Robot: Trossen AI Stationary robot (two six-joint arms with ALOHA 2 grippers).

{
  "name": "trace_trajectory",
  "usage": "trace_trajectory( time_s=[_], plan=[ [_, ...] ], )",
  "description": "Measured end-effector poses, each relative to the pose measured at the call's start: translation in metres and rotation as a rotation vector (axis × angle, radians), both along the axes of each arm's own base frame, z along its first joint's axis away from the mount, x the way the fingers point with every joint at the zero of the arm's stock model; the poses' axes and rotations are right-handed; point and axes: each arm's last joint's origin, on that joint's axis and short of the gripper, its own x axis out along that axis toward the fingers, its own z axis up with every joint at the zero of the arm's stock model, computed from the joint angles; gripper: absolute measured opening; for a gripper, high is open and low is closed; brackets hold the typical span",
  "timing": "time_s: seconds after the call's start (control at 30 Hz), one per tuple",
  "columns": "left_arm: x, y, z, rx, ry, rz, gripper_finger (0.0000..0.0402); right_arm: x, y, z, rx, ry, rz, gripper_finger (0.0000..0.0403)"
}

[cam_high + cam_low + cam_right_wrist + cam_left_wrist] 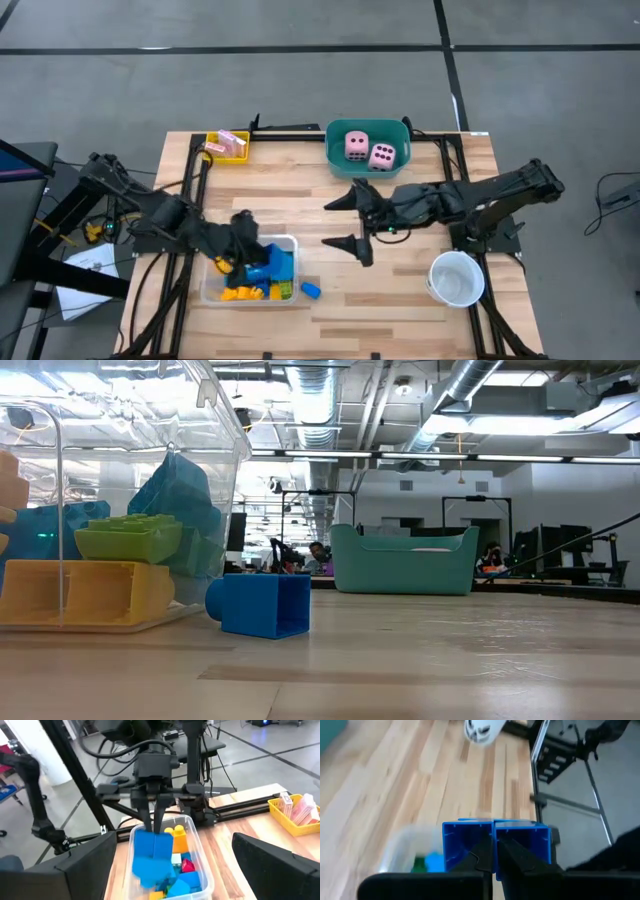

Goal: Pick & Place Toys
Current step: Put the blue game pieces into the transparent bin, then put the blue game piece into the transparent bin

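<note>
Toys are split between containers right now: most of the building blocks [255,285] sit in the clear tray [290,243] toward the counter's [400,320] front edge, and the two pink dice [368,150] rest side by side in the teal tub [340,160] at the back. Your left end effector [156,822] is pinched tight on a large blue block [152,845] — the fingers [512,857] clamp its middle wall, a thin feature that gives a firm hold, and the block hangs just above the tray's pile. Judging from that, you are about to let it go.

Your right end effector [358,220] waits over the bare middle of the counter with its fingers spread wide and nothing between them, aimed toward the tray.

One loose blue block [262,604] lies on the counter just outside the tray wall, well in from the front edge. The yellow tray [228,146] with its pink-white cards [232,143] sits in the back left corner, and a white cup [457,278] stands beside the right arm's base. You have open wood between tray and tub, so a carry across the middle looks unobstructed, provided the right arm keeps out of that lane.
</note>
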Motion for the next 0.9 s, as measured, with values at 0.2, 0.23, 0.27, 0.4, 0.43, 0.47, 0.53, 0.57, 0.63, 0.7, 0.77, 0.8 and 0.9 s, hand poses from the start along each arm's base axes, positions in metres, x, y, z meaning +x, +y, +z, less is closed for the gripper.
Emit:
trace_trajectory(
  time_s=[0.2, 0.23, 0.27, 0.4, 0.43, 0.47, 0.53, 0.57, 0.63, 0.7, 0.77, 0.8, 0.9],
  plan=[
    [-0.028, -0.007, -0.009, -0.034, 0.178, 0.023, 0.0004, -0.009, -0.002, 0.000, -0.020, 0.054, 0.002, 0.0386],
    [-0.031, -0.008, -0.011, -0.034, 0.209, 0.029, 0.0004, -0.009, -0.002, -0.001, -0.023, 0.063, 0.003, 0.0386],
    [-0.033, -0.010, -0.014, -0.032, 0.237, 0.035, 0.0004, -0.010, -0.002, -0.002, -0.027, 0.073, 0.005, 0.0386],
    [-0.038, -0.010, -0.021, -0.036, 0.314, 0.103, 0.0007, -0.012, 0.001, -0.004, -0.033, 0.093, 0.016, 0.0386],
    [-0.039, -0.009, -0.021, -0.038, 0.319, 0.119, 0.0009, -0.012, 0.001, -0.005, -0.035, 0.097, 0.017, 0.0386],
    [-0.039, -0.009, -0.021, -0.042, 0.323, 0.133, 0.0013, -0.012, 0.002, -0.005, -0.034, 0.099, 0.019, 0.0386],
    [-0.040, -0.008, -0.022, -0.035, 0.334, 0.142, 0.0026, -0.012, 0.001, -0.005, -0.036, 0.103, 0.020, 0.0386],
    [-0.040, -0.007, -0.022, -0.033, 0.336, 0.142, 0.0036, -0.012, 0.001, -0.005, -0.036, 0.104, 0.019, 0.0386],
    [-0.041, -0.007, -0.023, -0.028, 0.343, 0.143, 0.0062, -0.012, 0.001, -0.006, -0.039, 0.111, 0.018, 0.0386],
    [-0.041, -0.007, -0.023, -0.028, 0.345, 0.142, 0.0091, -0.012, 0.001, -0.006, -0.043, 0.116, 0.018, 0.0386],
    [-0.041, -0.007, -0.023, -0.031, 0.349, 0.138, 0.0121, -0.013, 0.001, -0.007, -0.046, 0.126, 0.019, 0.0386],
    [-0.041, -0.007, -0.023, -0.032, 0.352, 0.135, 0.0136, -0.013, 0.001, -0.008, -0.048, 0.134, 0.019, 0.0386],
    [-0.041, -0.007, -0.023, -0.034, 0.352, 0.132, 0.0179, -0.013, 0.001, -0.009, -0.052, 0.149, 0.019, 0.0386]
  ],
)
